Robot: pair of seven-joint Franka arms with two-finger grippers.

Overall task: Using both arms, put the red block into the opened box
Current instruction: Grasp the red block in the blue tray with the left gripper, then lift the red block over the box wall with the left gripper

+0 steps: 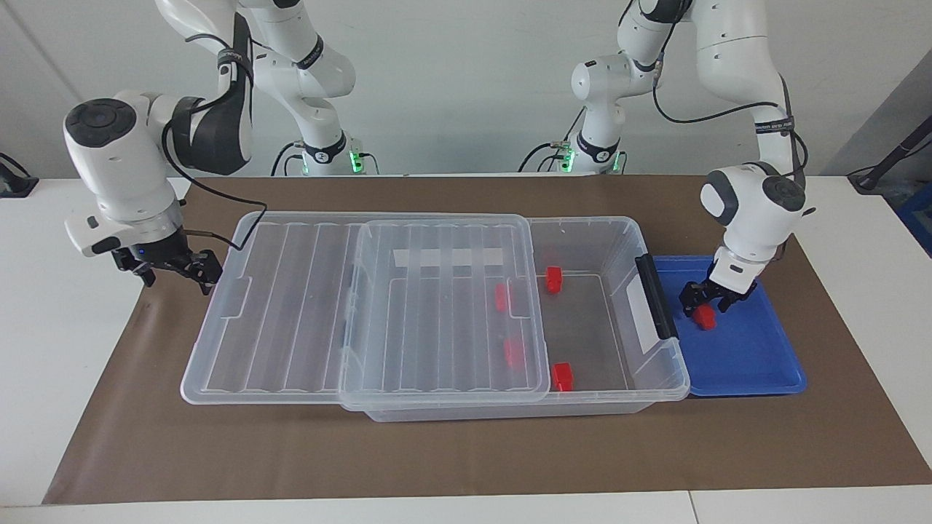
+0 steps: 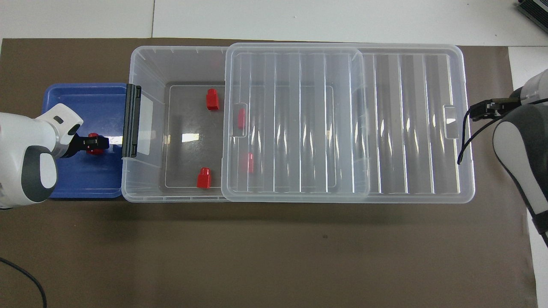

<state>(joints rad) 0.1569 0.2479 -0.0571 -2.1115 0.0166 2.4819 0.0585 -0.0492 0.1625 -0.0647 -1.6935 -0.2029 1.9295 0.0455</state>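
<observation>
The red block [image 1: 703,317] [image 2: 91,142] lies on a blue tray [image 1: 750,356] beside the box's black-handled end. My left gripper [image 1: 705,306] [image 2: 96,143] is down on the tray with the block inside it. The see-through box [image 1: 659,364] [image 2: 145,64] stands mid-table. Its ribbed lid [image 1: 291,306] [image 2: 406,128] is slid toward the right arm's end, leaving the left arm's end uncovered. My right gripper [image 1: 178,271] [image 2: 478,112] hangs open just off the lid's outer edge and holds nothing.
Several other red blocks lie in the box: two in the uncovered part [image 1: 554,279] [image 1: 561,376] and two under the lid [image 1: 501,297] [image 1: 514,351]. A brown mat [image 1: 466,451] covers the table, with white table beyond each end.
</observation>
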